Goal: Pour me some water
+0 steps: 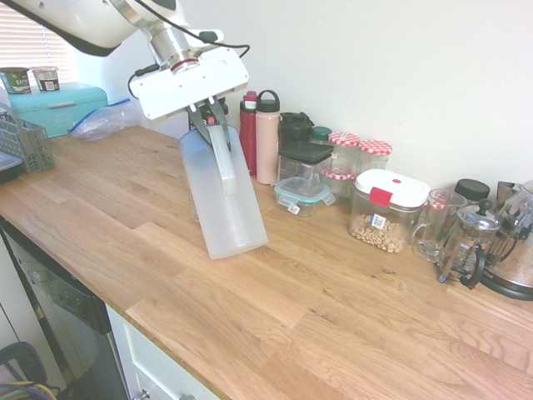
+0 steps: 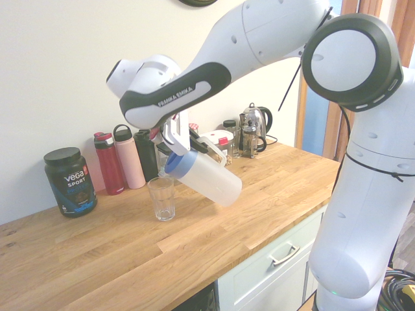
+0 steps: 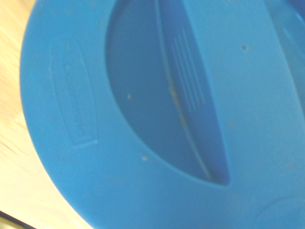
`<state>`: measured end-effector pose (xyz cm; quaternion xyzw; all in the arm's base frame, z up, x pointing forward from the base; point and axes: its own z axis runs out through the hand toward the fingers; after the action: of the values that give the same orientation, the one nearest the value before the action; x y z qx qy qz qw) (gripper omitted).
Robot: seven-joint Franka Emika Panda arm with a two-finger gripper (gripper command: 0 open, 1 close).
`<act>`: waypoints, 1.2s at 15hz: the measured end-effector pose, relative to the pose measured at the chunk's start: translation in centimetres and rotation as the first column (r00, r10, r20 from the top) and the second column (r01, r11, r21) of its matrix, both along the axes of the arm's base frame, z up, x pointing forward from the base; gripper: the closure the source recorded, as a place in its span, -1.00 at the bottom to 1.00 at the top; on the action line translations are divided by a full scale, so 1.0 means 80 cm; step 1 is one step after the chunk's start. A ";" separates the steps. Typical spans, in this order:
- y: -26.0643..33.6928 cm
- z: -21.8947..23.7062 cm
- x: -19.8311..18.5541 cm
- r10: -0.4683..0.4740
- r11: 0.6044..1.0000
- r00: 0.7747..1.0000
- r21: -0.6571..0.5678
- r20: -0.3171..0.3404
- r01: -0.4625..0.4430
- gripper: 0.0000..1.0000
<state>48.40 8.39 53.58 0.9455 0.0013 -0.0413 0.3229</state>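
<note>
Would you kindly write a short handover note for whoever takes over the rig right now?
Hand: shut on the handle of the pitcher, which is held tilted, its blue lid toward the glass.
Glass: upright on the counter.
Done: pitcher gripped and tipped.
Left: finish pouring, then probably set the pitcher down upright. I can't tell whether any water has reached the glass.
</note>
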 end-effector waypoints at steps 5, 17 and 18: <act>-0.148 0.093 -0.032 -0.181 0.954 0.978 0.261 0.108 0.148 1.00; -0.330 0.006 -0.047 -0.685 0.698 0.643 0.562 0.344 0.443 1.00; -0.328 -0.004 -0.049 -0.709 0.677 0.607 0.586 0.359 0.445 1.00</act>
<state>44.50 -17.83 53.26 0.9055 -0.3988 0.1343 0.0538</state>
